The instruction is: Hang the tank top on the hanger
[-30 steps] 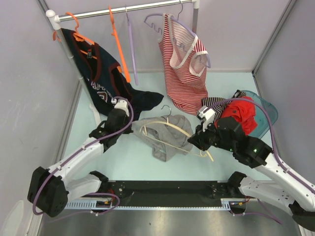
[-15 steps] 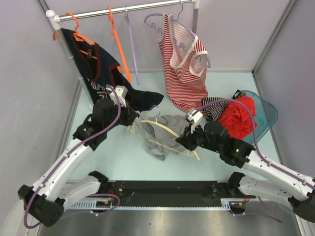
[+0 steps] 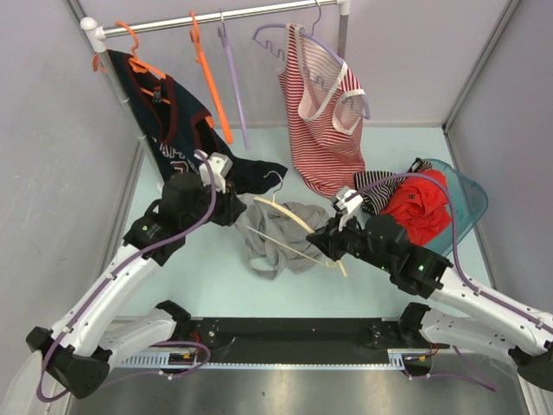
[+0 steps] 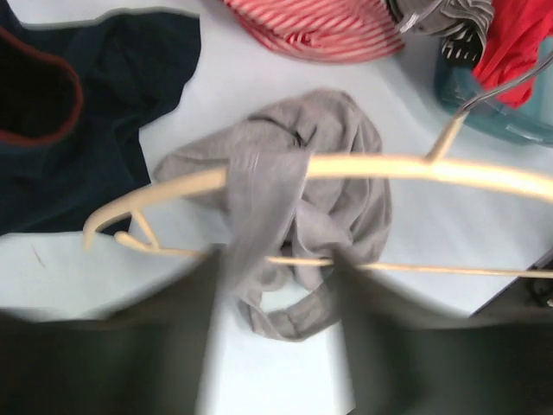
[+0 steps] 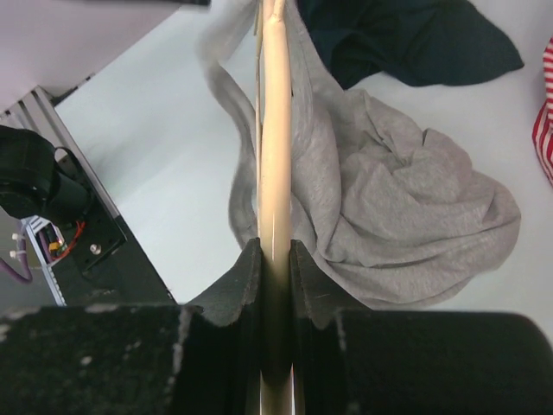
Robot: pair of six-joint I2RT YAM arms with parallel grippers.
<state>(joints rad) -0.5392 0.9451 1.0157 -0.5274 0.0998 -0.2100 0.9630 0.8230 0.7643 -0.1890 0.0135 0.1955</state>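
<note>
One light grey soft tank top (image 4: 346, 147) mid-frame, strap over one cream plastic hanger (image 4: 363, 166). Right gripper (image 5: 275, 251) clamps it; left gripper (image 4: 275, 268) jaws apart. Above: two orange hangers (image 3: 210, 82), two lilac hangers (image 3: 232, 82).

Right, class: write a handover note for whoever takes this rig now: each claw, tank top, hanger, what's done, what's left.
Right claw: shut on one end of the hanger.
Left claw: by the opposite end, blurred; grip unclear.
Tank top: bunched beneath the hanger, one strap draped over its arm.
Done: that one strap. Left: probably the second strap, then straightening.
</note>
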